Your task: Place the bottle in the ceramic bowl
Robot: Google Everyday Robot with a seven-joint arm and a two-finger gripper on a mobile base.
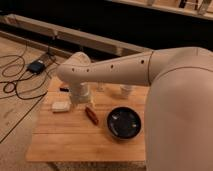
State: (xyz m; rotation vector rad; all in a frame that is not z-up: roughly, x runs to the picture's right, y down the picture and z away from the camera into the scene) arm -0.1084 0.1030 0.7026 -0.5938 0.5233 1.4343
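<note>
The glossy black ceramic bowl [123, 123] sits on the wooden table [75, 142], right of centre. My gripper [80, 101] hangs at the end of the white arm, well above the table's back left, between a white block and the reddish-brown item. Two pale upright shapes stand at the table's back edge, just under my forearm: a slim one [101, 88] and a wider one [126, 91]. I cannot tell which of them is the bottle. The bowl holds nothing that I can see.
A flat white block [61, 106] lies left of the gripper. A reddish-brown oblong item [91, 115] lies between gripper and bowl. A small dark object [64, 89] sits at the back left. Cables and a black box [36, 66] lie on the floor at left.
</note>
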